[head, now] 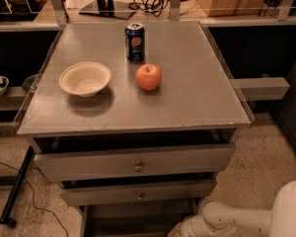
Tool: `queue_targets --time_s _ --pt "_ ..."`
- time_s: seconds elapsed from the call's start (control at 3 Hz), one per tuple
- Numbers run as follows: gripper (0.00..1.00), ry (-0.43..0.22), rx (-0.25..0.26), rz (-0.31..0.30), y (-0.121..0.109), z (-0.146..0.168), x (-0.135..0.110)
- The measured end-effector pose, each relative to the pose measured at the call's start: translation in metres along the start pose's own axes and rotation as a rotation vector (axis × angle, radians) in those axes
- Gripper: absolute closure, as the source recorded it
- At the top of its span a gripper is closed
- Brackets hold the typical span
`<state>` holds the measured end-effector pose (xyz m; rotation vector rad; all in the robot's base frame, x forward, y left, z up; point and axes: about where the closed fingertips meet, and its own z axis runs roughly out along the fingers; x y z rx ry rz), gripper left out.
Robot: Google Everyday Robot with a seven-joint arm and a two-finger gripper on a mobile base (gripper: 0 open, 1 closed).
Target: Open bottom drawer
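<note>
The grey cabinet has three stacked drawers under its top. The widest drawer front (89, 166) and the mid-sized one (98, 195) each show a small round knob and stand slightly out. Below them only the upper part of the bottom drawer (138, 212) shows at the lower edge of the camera view; its knob is out of view. My white arm (237, 220) reaches in from the lower right. My gripper (181, 229) sits low at the bottom drawer's right end, cut off by the frame edge.
A Pepsi can (134, 42), a red apple (148, 76) and a beige bowl (85, 79) stand on the cabinet top (197, 93). A black cable and a stand leg (17, 191) lie on the floor at the left. A grey shelf (261, 88) juts out at the right.
</note>
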<state>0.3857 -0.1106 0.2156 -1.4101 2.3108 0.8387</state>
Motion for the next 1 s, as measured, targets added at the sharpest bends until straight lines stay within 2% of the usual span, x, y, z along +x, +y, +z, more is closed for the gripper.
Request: queue_targets --time_s 0.33,1.0 --pt "0.04 0.000 0.000 0.000 0.0000 0.0000 0.0000" --pt "0.00 0.000 0.000 0.000 0.0000 0.0000 0.0000"
